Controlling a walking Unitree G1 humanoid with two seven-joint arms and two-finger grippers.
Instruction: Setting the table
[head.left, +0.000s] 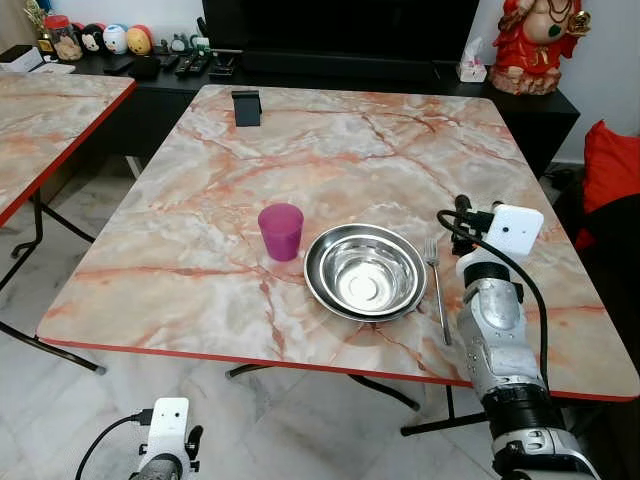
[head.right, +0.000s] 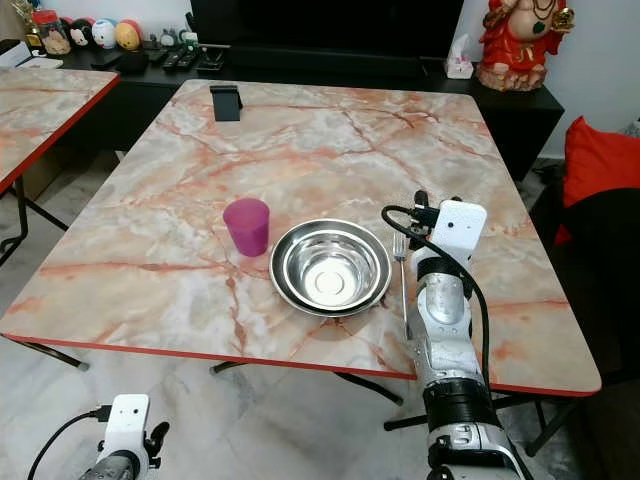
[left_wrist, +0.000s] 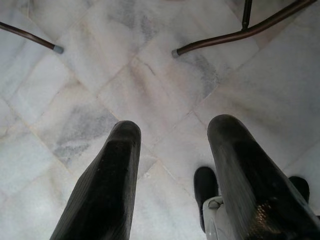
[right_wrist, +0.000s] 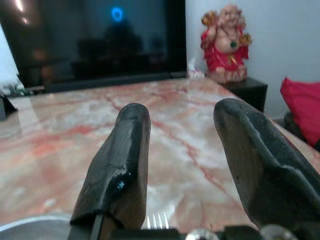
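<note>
A steel bowl (head.left: 365, 271) sits on the marble counter (head.left: 330, 150) near its front edge, with a purple cup (head.left: 281, 231) just beside it on the left, close to the rim but apart from it. A fork (head.left: 436, 280) lies flat along the bowl's right side, tines pointing away from the robot, handle toward the front edge. The right tool (right_wrist: 182, 165) is raised over the counter just right of the fork; its two black fingers (right_wrist: 120, 170) stand spread apart with nothing between them, and the fork's tines (right_wrist: 156, 219) show just below the gap, with the bowl's rim at the near corner. The left tool (left_wrist: 172, 180) hangs low beside the counter over the marble floor (left_wrist: 150, 85), fingers likewise apart and holding nothing. A small black stand (head.left: 246, 107) rests upright near the counter's far left corner. Behind the counter, a red figurine (head.left: 533, 42) stands on a dark sideboard (head.left: 420, 75).
</note>
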